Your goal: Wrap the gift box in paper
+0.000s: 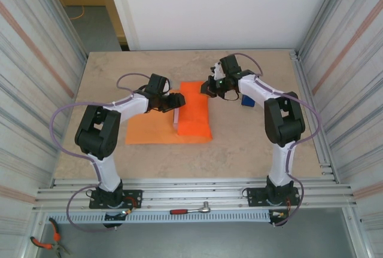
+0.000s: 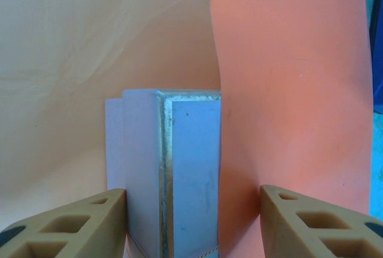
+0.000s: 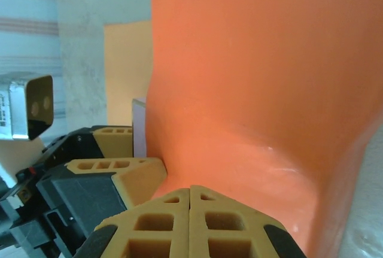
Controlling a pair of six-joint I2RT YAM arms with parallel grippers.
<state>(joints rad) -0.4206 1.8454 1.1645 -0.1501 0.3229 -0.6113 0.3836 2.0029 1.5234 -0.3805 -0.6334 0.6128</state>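
Note:
The orange paper [image 1: 149, 131] lies flat on the table, with one flap [image 1: 195, 111] folded up over the gift box. A pale strip of the gift box [image 1: 176, 120] shows at the flap's left edge. My left gripper [image 1: 171, 103] reaches in from the left. In the left wrist view its jaws [image 2: 192, 190] straddle the pale gift box [image 2: 179, 168], one finger against the bare face and the other against the paper flap [image 2: 287, 90] covering it. My right gripper [image 1: 210, 88] is at the flap's far right corner. It is shut [image 3: 190, 190], its fingertips pressed together against the paper [image 3: 263, 90], with nothing seen between them.
A blue tape dispenser [image 1: 247, 99] stands just right of the right gripper. Corrugated walls close both sides of the table. A ratchet [image 1: 191, 210] and pliers [image 1: 45, 243] lie below the table's near rail. Bare tabletop [image 1: 239, 144] stretches in front of the paper.

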